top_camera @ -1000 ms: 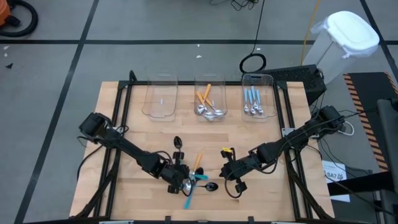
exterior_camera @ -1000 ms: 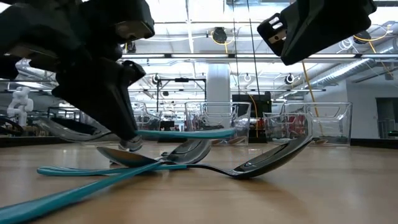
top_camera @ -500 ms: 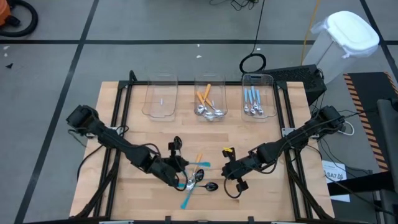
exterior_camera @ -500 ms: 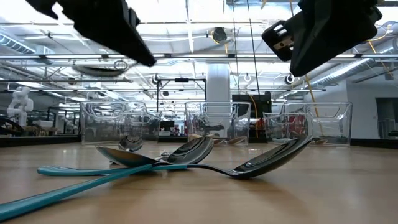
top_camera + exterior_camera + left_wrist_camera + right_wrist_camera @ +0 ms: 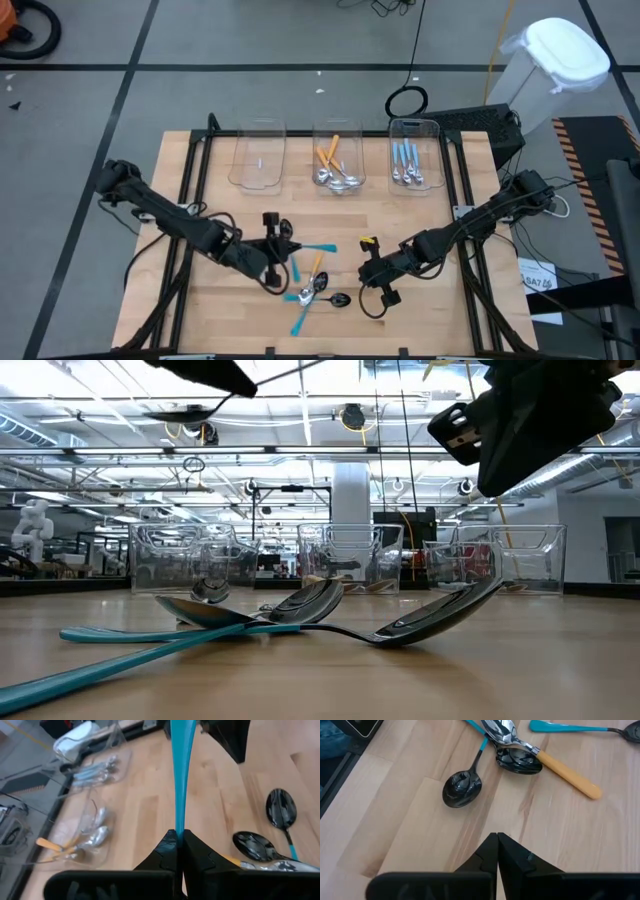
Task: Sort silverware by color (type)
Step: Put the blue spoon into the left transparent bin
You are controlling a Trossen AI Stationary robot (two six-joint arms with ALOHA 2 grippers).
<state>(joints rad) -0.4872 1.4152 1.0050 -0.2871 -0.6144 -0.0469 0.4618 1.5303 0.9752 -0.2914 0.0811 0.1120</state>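
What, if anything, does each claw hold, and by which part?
The left claw is shut on a teal-handled spoon, gripping one end of its handle. The right claw is shut and holds nothing.

Black jointed arms, yellow tag, cables

Overhead, table-level and two wrist views share the spoons (image 5: 318,285).

- left gripper (image 5: 283,250) moved up off the spoon pile (image 5: 312,290), now above the table, slightly toward the bins
- fingers clamped on a teal spoon (image 5: 181,775) by its handle, lifted clear of the pile
- that spoon gone from the pile in low view
- left arm's elbow swung farther out past the table's left edge
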